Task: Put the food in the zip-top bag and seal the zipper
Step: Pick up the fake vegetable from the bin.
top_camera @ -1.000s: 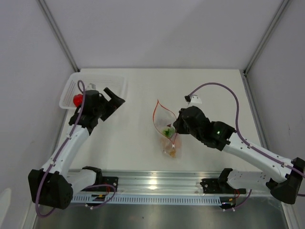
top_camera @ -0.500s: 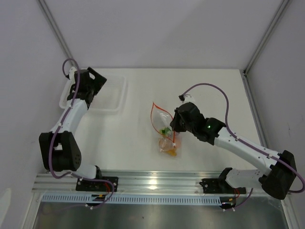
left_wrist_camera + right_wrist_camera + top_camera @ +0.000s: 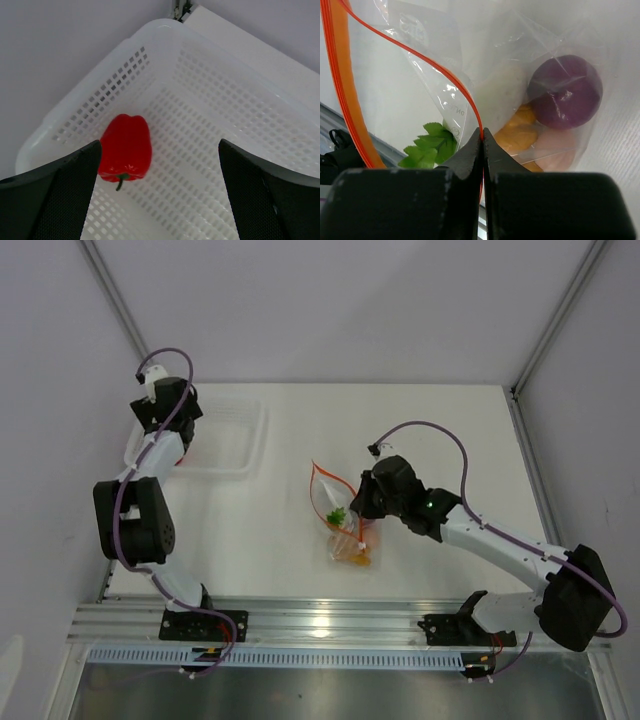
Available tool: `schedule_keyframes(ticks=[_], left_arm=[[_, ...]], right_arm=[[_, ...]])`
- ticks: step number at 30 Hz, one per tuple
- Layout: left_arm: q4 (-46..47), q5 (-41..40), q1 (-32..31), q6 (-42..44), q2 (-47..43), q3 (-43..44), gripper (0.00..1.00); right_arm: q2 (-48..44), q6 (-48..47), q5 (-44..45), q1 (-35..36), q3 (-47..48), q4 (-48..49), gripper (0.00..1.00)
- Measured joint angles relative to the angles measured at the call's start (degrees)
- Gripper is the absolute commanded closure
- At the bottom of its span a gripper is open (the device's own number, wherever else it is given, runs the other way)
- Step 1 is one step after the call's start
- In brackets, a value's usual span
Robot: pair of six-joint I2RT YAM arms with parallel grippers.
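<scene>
The clear zip-top bag [image 3: 342, 524] lies mid-table with its orange-red zipper [image 3: 320, 492] gaping open. Inside it I see a purple toy [image 3: 566, 92], an orange-yellow one [image 3: 520, 134] and green leaves [image 3: 431, 147]; the white part is hard to make out. My right gripper [image 3: 482, 134] is shut on the zipper strip [image 3: 451, 79] at one side of the mouth. My left gripper [image 3: 159, 150] is open above the white slotted basket [image 3: 235, 105], and the red pepper toy [image 3: 125, 148] lies in the basket just beside its left finger.
The basket [image 3: 232, 436] sits at the table's far left corner against the enclosure wall. Purple cables loop off both arms. A metal rail [image 3: 320, 625] runs along the near edge.
My left arm has swung up and back over the basket's far-left corner. My right gripper has dragged the bag's mouth edge leftward, keeping its hold on the zipper.
</scene>
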Motion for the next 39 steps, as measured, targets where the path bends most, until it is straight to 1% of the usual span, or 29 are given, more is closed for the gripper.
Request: schedule_keyframes(ticks=[3, 10, 16, 19, 21, 23, 28, 39], left_arm=[[1.5, -0.1, 1.6, 5.6, 1.4, -0.9, 0.01], [0.0, 4.8, 6.7, 14.8, 3.3, -3.0, 0.01], [-1.9, 13.5, 10.3, 18.2, 5.0, -4.2, 0.01], [-4.5, 17.2, 10.9, 20.1, 7.3, -2.1, 0.01], [-6.4, 18.2, 10.9, 21.0, 9.9, 0.5, 0.0], [-7.1, 18.8, 10.8, 21.7, 11.4, 1.3, 0.0], [-9.0, 19.1, 10.8, 21.9, 12.5, 1.6, 0.0], [-11.1, 18.5, 10.8, 21.6, 16.2, 5.2, 0.01]], right_arm=[[0.1, -0.2, -1.5, -0.1, -1.0, 1.7, 1.0], [0.5, -0.6, -4.7, -0.4, -3.9, 4.7, 1.0], [0.5, -1.0, -6.3, -0.7, -5.6, 6.2, 1.0], [0.1, -1.0, -6.6, -0.8, -6.5, 6.6, 1.0], [-0.5, -1.0, -6.7, -0.9, -7.0, 6.6, 1.0], [-1.1, -1.1, -6.7, -1.1, -7.5, 6.7, 1.0], [-1.6, -1.0, -6.7, -1.7, -8.1, 6.8, 1.0], [-1.6, -1.1, -6.8, -2.3, -8.2, 6.9, 1.0]])
